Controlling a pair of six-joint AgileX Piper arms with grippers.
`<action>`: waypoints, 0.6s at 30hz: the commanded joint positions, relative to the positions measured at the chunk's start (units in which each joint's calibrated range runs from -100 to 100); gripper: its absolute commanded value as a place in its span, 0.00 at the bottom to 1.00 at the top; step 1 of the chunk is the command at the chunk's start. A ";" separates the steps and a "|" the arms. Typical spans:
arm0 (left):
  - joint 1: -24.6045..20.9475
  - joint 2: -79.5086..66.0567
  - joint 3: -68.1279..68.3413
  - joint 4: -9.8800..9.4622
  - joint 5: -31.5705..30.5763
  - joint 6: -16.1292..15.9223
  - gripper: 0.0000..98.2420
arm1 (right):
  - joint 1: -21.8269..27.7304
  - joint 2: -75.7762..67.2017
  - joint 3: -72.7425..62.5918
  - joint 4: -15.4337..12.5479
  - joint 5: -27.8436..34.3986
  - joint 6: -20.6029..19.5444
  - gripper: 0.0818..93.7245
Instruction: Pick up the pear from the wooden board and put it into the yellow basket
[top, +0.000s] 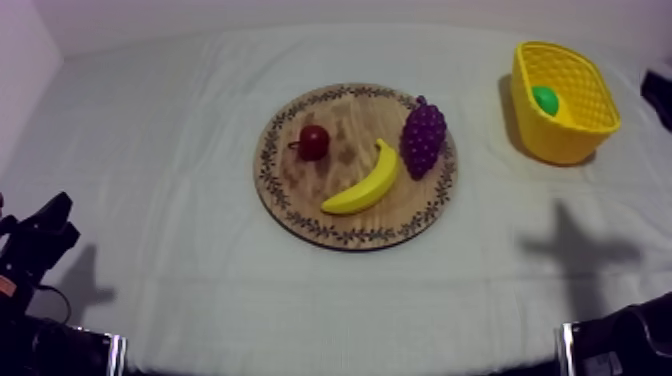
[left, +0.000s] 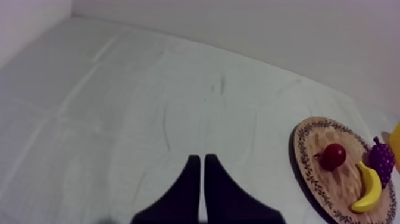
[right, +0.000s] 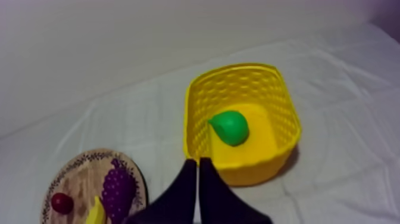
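Observation:
The green pear (top: 545, 100) lies inside the yellow basket (top: 590, 125) at the table's far right, on the basket's floor (right: 231, 127). My right gripper (right: 195, 161) hangs to the right of the basket, its fingers pressed together as a narrow wedge with nothing in them. My left gripper (left: 199, 158) is shut on nothing over bare cloth, well left of the round wooden board (left: 309, 149). In the top view the left gripper (top: 58, 210) sits low at the left edge, and my right arm (top: 620, 345) is a black shape at the lower right edge.
The wooden board (top: 300, 190) in mid-table carries a banana (top: 365, 185), a bunch of purple grapes (top: 422, 135) and a small red fruit (top: 313, 142). My right gripper (top: 658, 92) shows at the right edge, to the right of the basket. An arm's shadow (top: 580, 250) falls on the cloth in front of the basket.

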 joint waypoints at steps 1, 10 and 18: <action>0.01 0.02 -0.02 0.01 0.02 0.00 0.00 | 0.48 -12.81 11.64 -2.34 -0.81 0.02 0.00; -0.01 0.02 -0.02 0.01 0.02 0.00 0.00 | 2.69 -28.32 31.12 -12.29 -2.79 3.65 0.00; 0.01 0.02 -0.02 0.01 0.02 0.03 0.00 | 3.74 -30.55 34.97 -15.69 -2.81 3.45 0.00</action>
